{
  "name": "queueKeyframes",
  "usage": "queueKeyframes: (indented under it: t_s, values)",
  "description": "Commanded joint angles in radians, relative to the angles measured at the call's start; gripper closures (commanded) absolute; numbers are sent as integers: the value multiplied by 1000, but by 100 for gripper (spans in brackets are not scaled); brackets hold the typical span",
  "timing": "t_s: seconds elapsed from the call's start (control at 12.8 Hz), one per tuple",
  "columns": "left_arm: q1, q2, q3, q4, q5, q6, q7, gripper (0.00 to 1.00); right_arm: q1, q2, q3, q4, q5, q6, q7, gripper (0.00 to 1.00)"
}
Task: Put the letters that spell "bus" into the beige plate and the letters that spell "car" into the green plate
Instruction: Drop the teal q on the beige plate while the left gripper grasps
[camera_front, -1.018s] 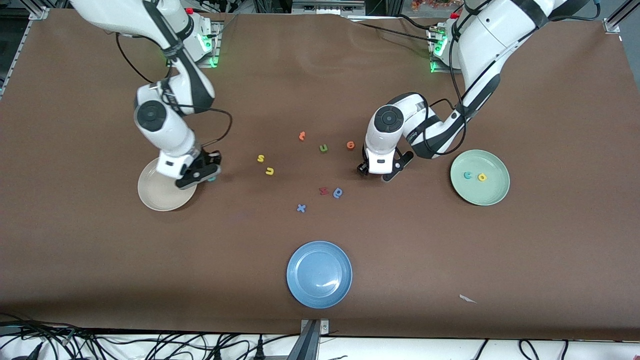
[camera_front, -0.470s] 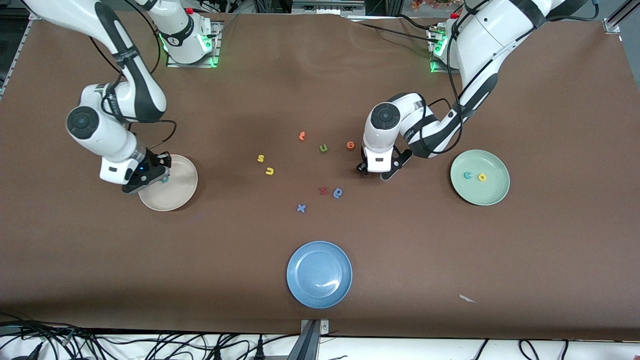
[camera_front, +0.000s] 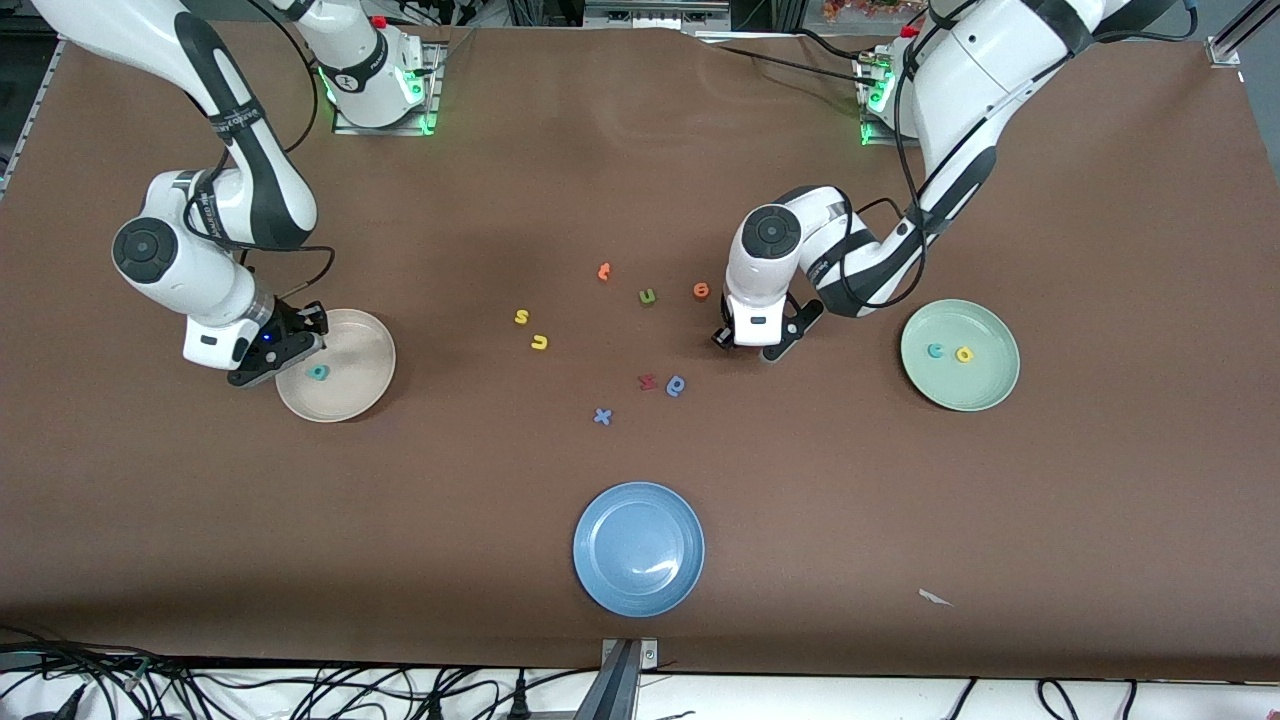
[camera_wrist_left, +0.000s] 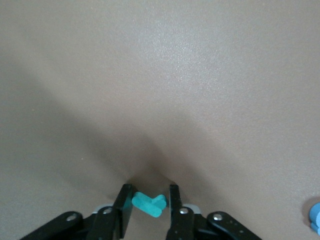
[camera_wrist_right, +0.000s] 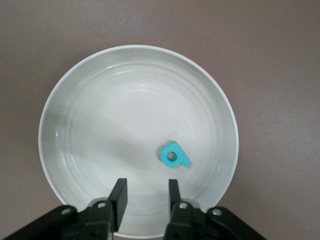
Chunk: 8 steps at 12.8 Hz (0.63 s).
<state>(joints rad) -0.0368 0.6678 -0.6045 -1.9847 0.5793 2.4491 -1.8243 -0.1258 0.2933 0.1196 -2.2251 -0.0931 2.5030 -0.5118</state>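
Note:
My left gripper (camera_front: 748, 345) is down on the table among the scattered letters, and its fingers (camera_wrist_left: 123, 207) are closing on the teal "r" (camera_wrist_left: 146, 204). My right gripper (camera_front: 272, 358) hangs open over the rim of the beige plate (camera_front: 352, 392), with nothing between its fingers (camera_wrist_right: 119, 197). The teal "b" (camera_front: 318, 372) lies flat in that plate (camera_wrist_right: 100, 100), just ahead of the fingertips (camera_wrist_right: 174, 155). On the table near the middle lie the yellow "s" (camera_front: 521, 317) and yellow "u" (camera_front: 539, 342). The green plate (camera_front: 985, 388) holds the teal "c" (camera_front: 936, 351) and yellow "a" (camera_front: 964, 354).
Loose on the table are two orange letters (camera_front: 603, 271) (camera_front: 701, 290), a green u-shape (camera_front: 648, 296), a red letter (camera_front: 647, 381), a blue a-like letter (camera_front: 677, 385) and a blue x (camera_front: 602, 416). A blue plate (camera_front: 639, 548) sits near the front edge, a paper scrap (camera_front: 935, 598) beside it.
The right arm swung across the beige plate toward its own end of the table, opened, and the teal "b" now lies in the plate. The left gripper's fingers closed in on the "r".

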Motion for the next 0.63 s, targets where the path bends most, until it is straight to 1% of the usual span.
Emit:
queueKeyframes:
  t_s: [0.0, 0.08, 0.16, 0.31, 0.39, 0.55]
  values:
    - [-6, 4, 8, -3, 36, -12, -29, 67, 6, -11, 8, -13, 3, -3, 57, 49]
    - [-6, 4, 8, -3, 36, -12, -29, 69, 30, -13, 12, -13, 3, -3, 115, 47]
    - [-6, 4, 9, -2, 36, -12, -26, 72, 64, -13, 14, -13, 4, -3, 178, 44]
    - [-6, 4, 8, -2, 36, -13, -20, 82, 115, -13, 41, -13, 7, -3, 332, 42]
    - [-6, 4, 9, -2, 36, -13, -18, 83, 133, -13, 73, -13, 7, -3, 426, 41]
    - [0, 4, 8, 4, 36, -15, -13, 83, 178, -8, 121, -13, 9, -3, 588, 41]
